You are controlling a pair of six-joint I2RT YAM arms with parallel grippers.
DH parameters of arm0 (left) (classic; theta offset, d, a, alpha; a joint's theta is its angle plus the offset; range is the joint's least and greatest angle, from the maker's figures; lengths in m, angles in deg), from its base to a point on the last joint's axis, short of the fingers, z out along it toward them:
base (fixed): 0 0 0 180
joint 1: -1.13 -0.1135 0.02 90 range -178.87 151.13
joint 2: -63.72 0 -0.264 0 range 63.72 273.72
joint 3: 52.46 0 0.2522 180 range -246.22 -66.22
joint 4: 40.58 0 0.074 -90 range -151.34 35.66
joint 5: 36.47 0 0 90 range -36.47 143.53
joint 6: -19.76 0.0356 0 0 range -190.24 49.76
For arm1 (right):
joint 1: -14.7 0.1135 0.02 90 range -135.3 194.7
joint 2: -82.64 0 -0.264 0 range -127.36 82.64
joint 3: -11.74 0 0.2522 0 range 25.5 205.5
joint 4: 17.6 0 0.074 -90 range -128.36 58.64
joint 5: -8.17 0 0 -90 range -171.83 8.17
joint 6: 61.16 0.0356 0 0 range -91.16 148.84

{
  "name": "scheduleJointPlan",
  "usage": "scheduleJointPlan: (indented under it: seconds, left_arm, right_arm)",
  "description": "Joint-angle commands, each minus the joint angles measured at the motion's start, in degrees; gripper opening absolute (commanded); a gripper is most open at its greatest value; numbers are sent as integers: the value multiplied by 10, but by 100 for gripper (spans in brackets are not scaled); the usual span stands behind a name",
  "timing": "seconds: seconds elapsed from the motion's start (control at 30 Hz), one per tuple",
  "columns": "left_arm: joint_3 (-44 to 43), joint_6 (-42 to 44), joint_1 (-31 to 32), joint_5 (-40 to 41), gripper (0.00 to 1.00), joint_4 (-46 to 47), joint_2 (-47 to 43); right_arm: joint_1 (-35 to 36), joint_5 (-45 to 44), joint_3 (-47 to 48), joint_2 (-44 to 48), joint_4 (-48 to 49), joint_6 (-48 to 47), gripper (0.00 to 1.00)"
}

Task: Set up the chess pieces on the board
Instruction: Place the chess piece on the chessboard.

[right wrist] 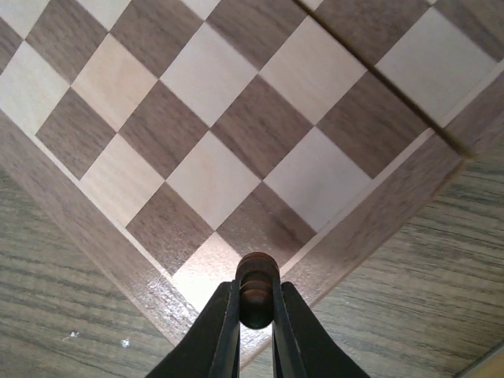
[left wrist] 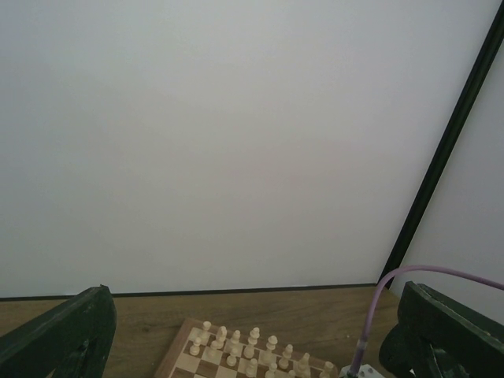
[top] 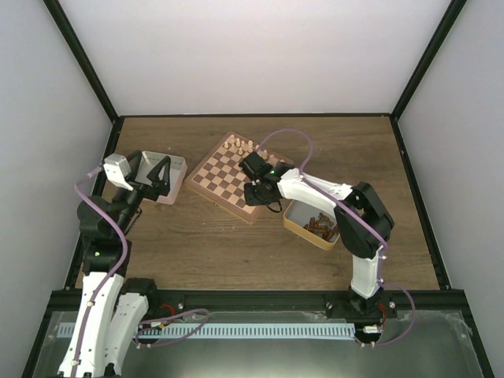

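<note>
Right end effector (right wrist: pixel 256 313) is pinched narrowly on a small, rounded, dark brown chess piece (right wrist: pixel 257 277), held over a corner square of the checkered board (right wrist: pixel 236 157). Left end effector (top: pixel 160 181) is spread wide above the worktop (top: pixel 236 252).

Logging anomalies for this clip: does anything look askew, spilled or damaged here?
Only the board sits turned at an angle to the table edges. Nothing looks spilled or damaged; the cream pieces stand upright at its far side.
</note>
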Motion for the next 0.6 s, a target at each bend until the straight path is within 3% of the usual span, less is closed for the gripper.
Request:
scheduleJointPlan:
  seconds: [0.0, 0.57]
  left_arm:
    - [7, 4, -3, 1, 100, 5, -5]
    - [8, 4, -3, 1, 100, 5, -6]
  right_arm:
    - [5, 13, 30, -3, -12, -11, 11]
    - [6, 20, 39, -32, -23, -17, 11]
